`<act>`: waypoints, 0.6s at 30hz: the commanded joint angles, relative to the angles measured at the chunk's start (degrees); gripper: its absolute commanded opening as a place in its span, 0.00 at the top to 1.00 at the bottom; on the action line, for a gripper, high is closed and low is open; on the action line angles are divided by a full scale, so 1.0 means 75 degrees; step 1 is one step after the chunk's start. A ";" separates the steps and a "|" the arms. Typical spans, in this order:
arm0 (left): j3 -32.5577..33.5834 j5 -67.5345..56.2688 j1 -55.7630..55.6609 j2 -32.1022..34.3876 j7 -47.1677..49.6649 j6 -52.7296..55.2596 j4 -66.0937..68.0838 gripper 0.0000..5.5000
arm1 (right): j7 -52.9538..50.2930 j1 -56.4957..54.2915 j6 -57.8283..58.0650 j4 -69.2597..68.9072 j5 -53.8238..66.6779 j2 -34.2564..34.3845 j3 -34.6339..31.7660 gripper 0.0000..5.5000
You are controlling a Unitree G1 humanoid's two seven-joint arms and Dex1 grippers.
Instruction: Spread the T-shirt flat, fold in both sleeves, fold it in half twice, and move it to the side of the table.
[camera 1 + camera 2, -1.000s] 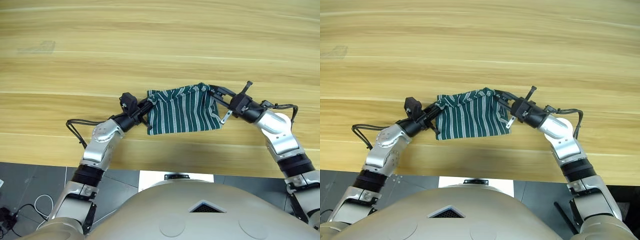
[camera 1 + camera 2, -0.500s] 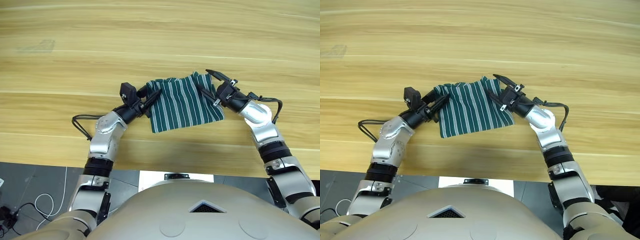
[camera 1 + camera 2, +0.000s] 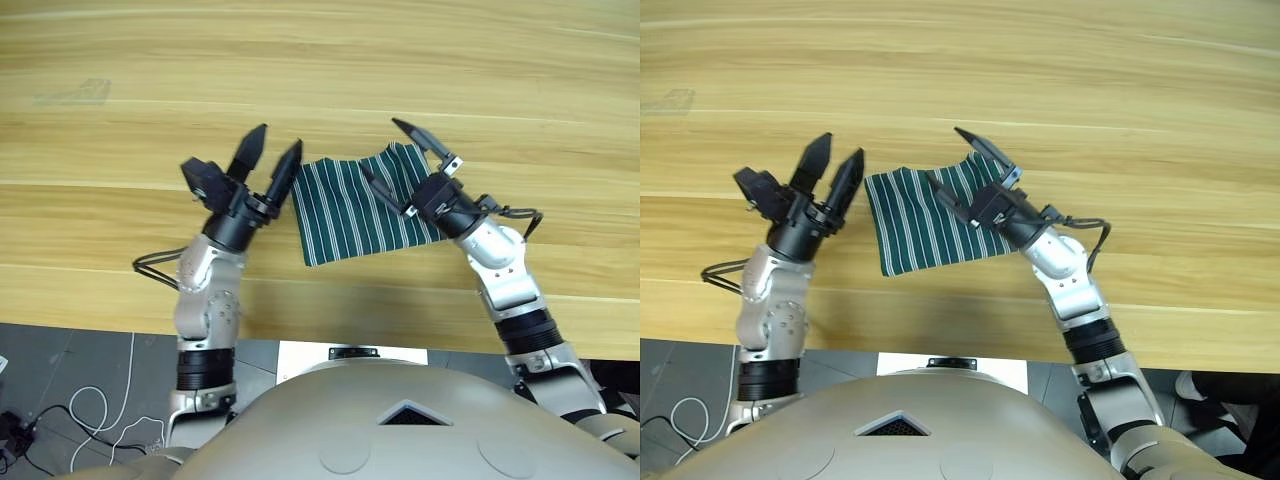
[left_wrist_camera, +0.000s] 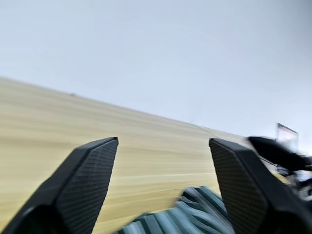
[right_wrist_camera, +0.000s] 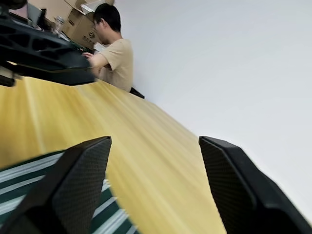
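Centrally, between the two arms: dark green fabric T-shirt with thin white stripes (image 3: 345, 215), folded into a compact, roughly rectangular packet. Lies flat on the pale wooden plank table (image 3: 400, 60), close to the table edge nearest the robot and well short of the far side. Runs its long axis left to right, though not square to the table edge: tilts, right end a little farther from the robot than left end. Carries its stripes across the short way, from near edge to far edge, with a slight lean toward the left. Shows straight edges at the near side and the left, and a more rumpled outline at the far right corner.

Just beside the packet's left short edge: black two-finger left gripper (image 3: 280, 137). Stands with fingers spread wide, tips aimed up and away from the robot, nothing clamped between them.

Over the packet's right end: black two-finger right gripper (image 3: 378, 143). Likewise gapes wide and empty, fingers pointing away and toward the left across the far right corner of the cloth. Contact between lower finger and fabric: cannot tell.

Beside the left forearm: thin black cable loop (image 3: 150, 265), above the near part of the table.
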 commanded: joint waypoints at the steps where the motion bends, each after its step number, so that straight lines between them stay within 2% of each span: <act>1: -0.0605 0.0732 0.0093 -0.0361 0.0060 -0.0427 0.0234 0.37 | -0.0239 0.0098 0.0504 -0.0071 -0.0001 0.0424 0.0027 0.40; 5: -0.0796 0.1399 -0.0599 -0.0762 0.0889 0.0226 0.1583 0.37 | -0.0594 -0.0336 0.0664 0.1021 0.0083 0.0852 -0.0250 0.40; 9: -0.0094 0.1439 -0.1594 -0.1199 0.2122 0.0963 0.3362 0.37 | -0.1228 -0.1061 0.0879 0.2654 0.0026 0.1228 -0.0732 0.40; 18: 0.0284 0.1647 -0.1894 -0.1367 0.2592 0.1197 0.4607 0.37 | -0.2335 -0.1941 0.1353 0.5069 -0.0226 0.1386 -0.1366 0.40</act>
